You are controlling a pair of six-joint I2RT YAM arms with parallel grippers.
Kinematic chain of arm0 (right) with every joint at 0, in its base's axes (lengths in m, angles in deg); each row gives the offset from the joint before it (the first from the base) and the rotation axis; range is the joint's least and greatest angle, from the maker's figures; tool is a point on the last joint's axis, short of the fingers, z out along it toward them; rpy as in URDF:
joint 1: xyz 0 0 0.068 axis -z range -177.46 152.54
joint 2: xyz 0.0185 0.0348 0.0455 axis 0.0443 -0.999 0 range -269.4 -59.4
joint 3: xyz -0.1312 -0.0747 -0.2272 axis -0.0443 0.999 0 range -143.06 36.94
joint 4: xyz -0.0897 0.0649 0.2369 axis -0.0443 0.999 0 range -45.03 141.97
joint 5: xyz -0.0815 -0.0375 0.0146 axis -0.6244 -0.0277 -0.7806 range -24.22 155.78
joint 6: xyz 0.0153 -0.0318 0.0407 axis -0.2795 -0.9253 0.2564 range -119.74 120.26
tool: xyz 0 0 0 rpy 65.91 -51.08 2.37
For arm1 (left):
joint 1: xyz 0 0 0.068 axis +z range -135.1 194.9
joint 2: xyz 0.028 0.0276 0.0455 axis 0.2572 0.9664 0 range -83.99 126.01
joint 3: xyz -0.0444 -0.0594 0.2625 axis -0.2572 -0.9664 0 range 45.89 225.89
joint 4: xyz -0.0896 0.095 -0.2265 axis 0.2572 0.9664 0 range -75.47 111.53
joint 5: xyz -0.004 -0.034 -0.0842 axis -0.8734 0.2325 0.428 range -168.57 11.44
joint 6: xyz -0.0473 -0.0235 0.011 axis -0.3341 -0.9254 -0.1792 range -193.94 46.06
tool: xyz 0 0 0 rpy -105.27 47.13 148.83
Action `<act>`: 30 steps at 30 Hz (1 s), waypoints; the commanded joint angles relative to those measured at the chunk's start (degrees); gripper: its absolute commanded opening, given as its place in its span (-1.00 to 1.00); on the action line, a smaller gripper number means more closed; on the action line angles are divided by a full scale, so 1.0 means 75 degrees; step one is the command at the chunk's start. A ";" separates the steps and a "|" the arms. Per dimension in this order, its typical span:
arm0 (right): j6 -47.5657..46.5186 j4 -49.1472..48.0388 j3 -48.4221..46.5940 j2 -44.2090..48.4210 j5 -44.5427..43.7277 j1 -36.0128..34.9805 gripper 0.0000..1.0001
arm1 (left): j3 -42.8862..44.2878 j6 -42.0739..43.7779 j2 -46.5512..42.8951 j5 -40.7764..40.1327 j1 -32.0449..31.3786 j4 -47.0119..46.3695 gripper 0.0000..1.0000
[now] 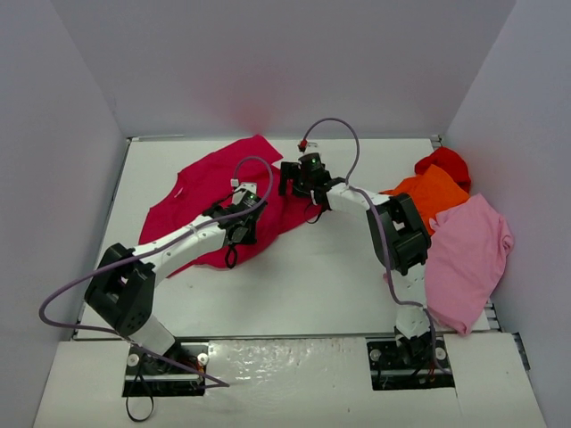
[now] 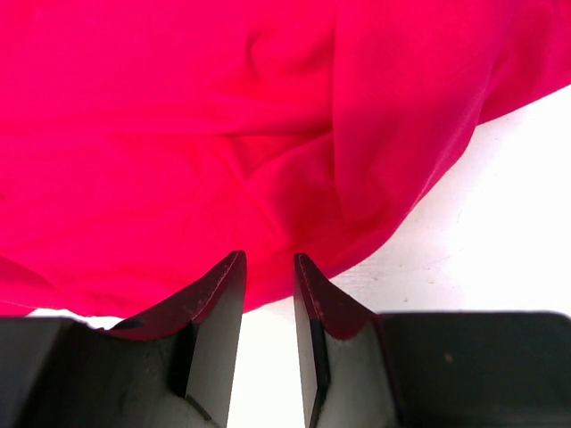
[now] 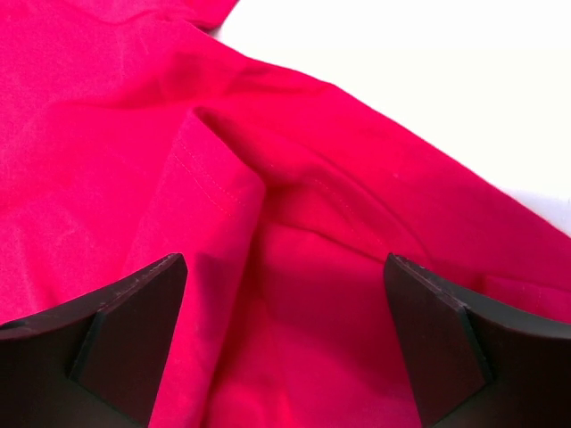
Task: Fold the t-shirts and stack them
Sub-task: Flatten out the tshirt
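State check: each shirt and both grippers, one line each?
crimson t-shirt: flat, rumpled, unfolded
light pink t-shirt: loose, unfolded, right edge
orange t-shirt: crumpled
red t-shirt: crumpled, back right
left gripper: slightly open, empty
right gripper: wide open, empty

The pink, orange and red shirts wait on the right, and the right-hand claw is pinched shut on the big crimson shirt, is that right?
Not quite. The right wrist view shows the right gripper open, its fingers wide apart over the big crimson shirt, pinching nothing. The pink shirt, orange shirt and red shirt do wait on the right.
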 commanded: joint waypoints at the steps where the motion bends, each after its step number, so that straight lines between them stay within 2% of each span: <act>1: 0.0151 -0.0643 -0.0166 0.0490 0.0396 0.0130 0.66 | 0.0523 -0.0084 0.0007 -0.0099 -0.0034 -0.0105 -0.49; 10: 0.0172 -0.0797 -0.1011 -0.0351 0.0937 0.0138 0.40 | 0.0261 -0.0193 -0.0036 -0.0212 -0.0042 -0.0109 -0.50; 17: 0.0291 -0.0659 -0.1648 -0.0887 0.1199 0.0138 0.31 | 0.0196 -0.0243 0.0117 -0.0211 -0.0034 -0.0098 -0.50; 19: 0.0342 -0.0658 -0.1690 -0.0944 0.1271 0.0138 0.13 | 0.0181 -0.0239 0.0138 -0.0210 -0.0034 -0.0107 -0.50; 21: 0.0382 -0.0659 -0.1704 -0.0927 0.1302 0.0138 -0.27 | 0.0155 -0.0237 0.0140 -0.0212 -0.0034 -0.0110 -0.49; 24: 0.0388 -0.0621 -0.1661 -0.0852 0.1294 0.0136 -0.57 | 0.0152 -0.0237 0.0180 -0.0224 -0.0034 -0.0124 -0.50; 26: 0.0352 -0.0603 -0.1553 -0.0699 0.1249 0.0127 -0.84 | 0.0134 -0.0237 0.0207 -0.0224 -0.0034 -0.0142 -0.50; 28: 0.0324 -0.0552 -0.1446 -0.0575 0.1220 0.0126 -0.98 | 0.0132 -0.0230 0.0241 -0.0224 -0.0034 -0.0152 -0.50; 30: 0.0315 -0.0506 -0.1262 -0.0322 0.1174 0.0117 -1.00 | 0.0132 -0.0225 0.0255 -0.0205 -0.0034 -0.0165 -0.50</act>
